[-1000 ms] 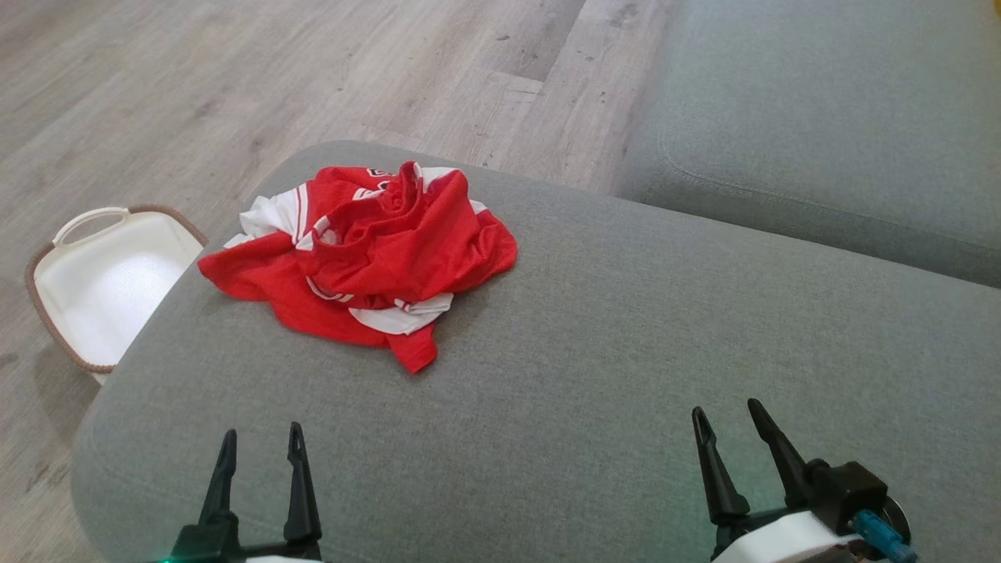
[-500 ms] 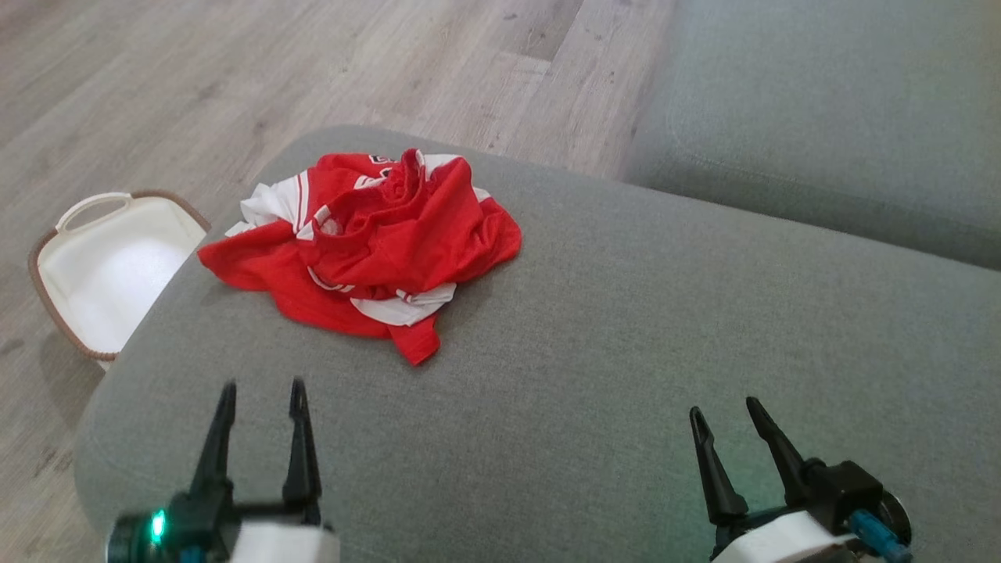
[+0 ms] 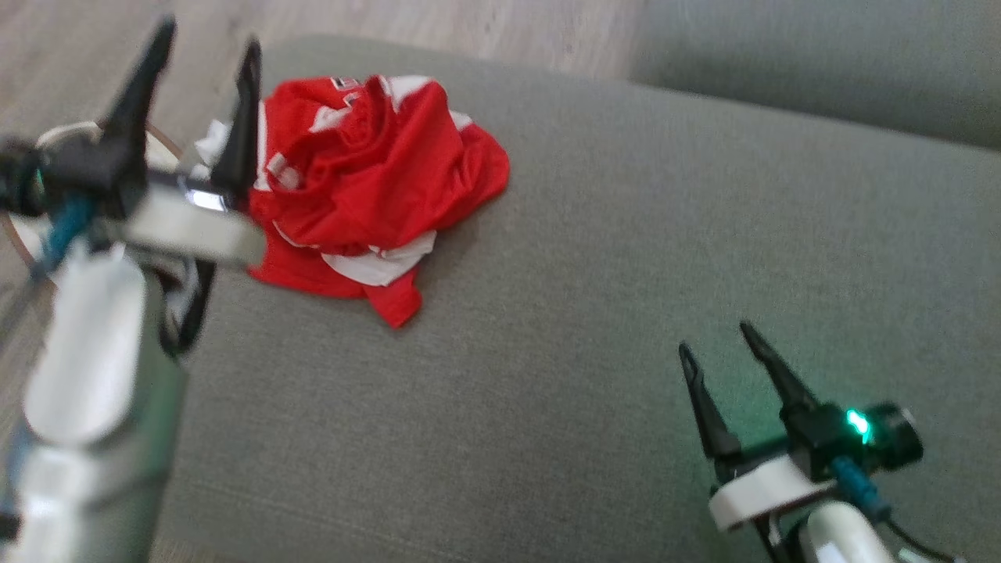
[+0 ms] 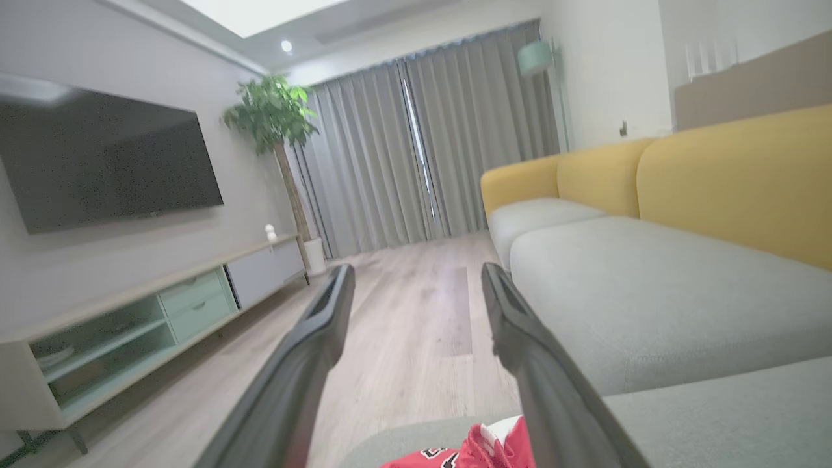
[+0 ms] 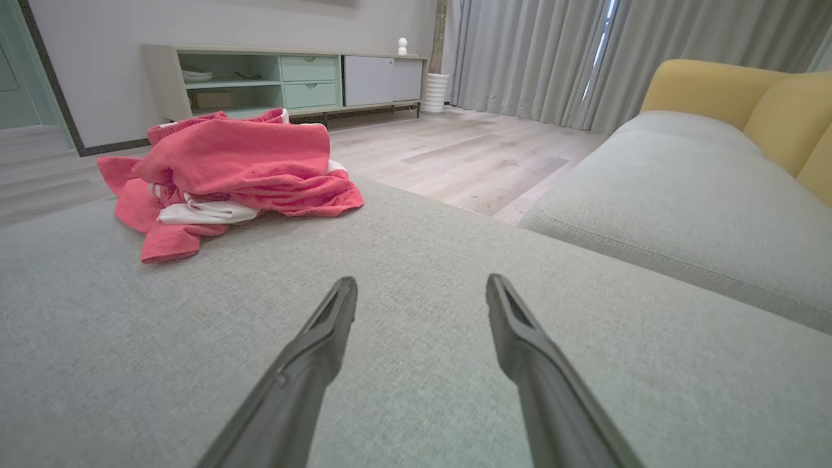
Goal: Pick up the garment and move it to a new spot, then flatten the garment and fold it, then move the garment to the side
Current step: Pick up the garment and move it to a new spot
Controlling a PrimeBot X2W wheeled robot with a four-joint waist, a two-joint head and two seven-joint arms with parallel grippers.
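A: Where does your garment lie?

B: You'll find the red jersey [image 3: 375, 180] crumpled in a heap on the grey sofa cushion [image 3: 594, 328], near its far left corner in the head view.

A: Is any of it flat?

B: Hardly. You see it bunched and folded over itself, with white panels and striped trim showing between the red folds. One red corner sticks out toward the near side and lies flat on the fabric.

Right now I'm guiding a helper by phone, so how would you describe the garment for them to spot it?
Find the grey cushion in front of the robot. Near its far left corner lies the garment, a crumpled heap. Its bright red with white stripes stands out against the grey fabric.
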